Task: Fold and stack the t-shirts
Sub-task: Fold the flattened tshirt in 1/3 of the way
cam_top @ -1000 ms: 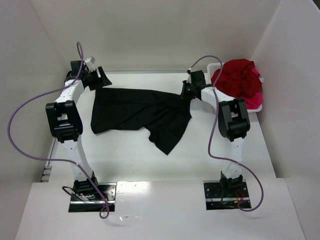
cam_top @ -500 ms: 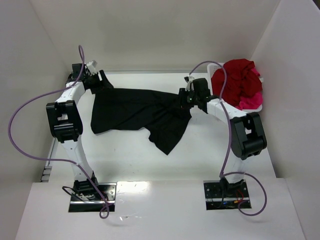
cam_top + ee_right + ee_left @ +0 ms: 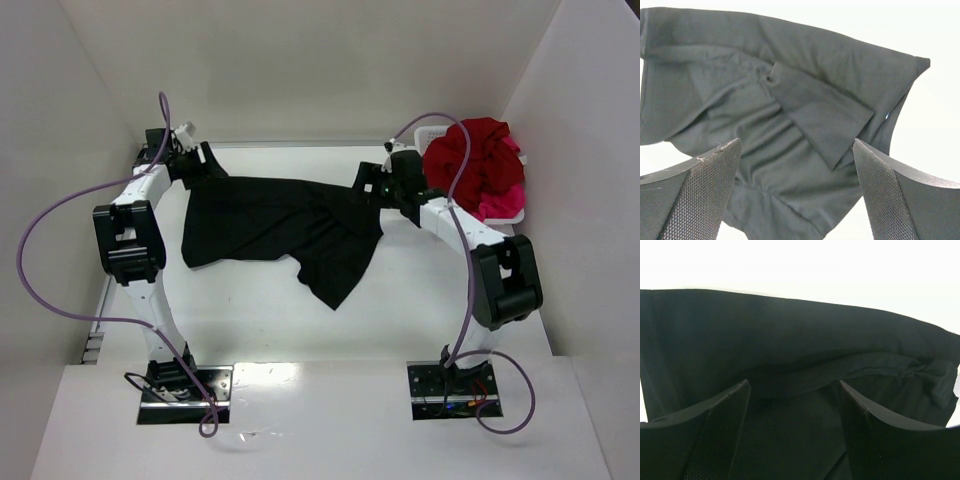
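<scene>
Right gripper is open, jaws spread wide, hovering over the black t-shirt without pinching any cloth. Left gripper is also open, fingers apart with black cloth lying between and past them; no pinch visible.

In the top view the black t-shirt lies spread on the table between the arms, one end hanging toward the near side as a point. The left gripper sits at its far-left corner and the right gripper at its far-right edge.

Container: white basket in the far right corner, just beyond the right arm. It holds a bunched dark red t-shirt piled above the rim, with a bright pink t-shirt showing under it on the near side.

Versus one second ago: the right arm's elbow has swung out to the right and nearer, and its purple cable now drapes across the dark red t-shirt. The right gripper has shifted a little over the same edge. The left gripper has barely moved. The black t-shirt's outline and the basket contents are unchanged.
</scene>
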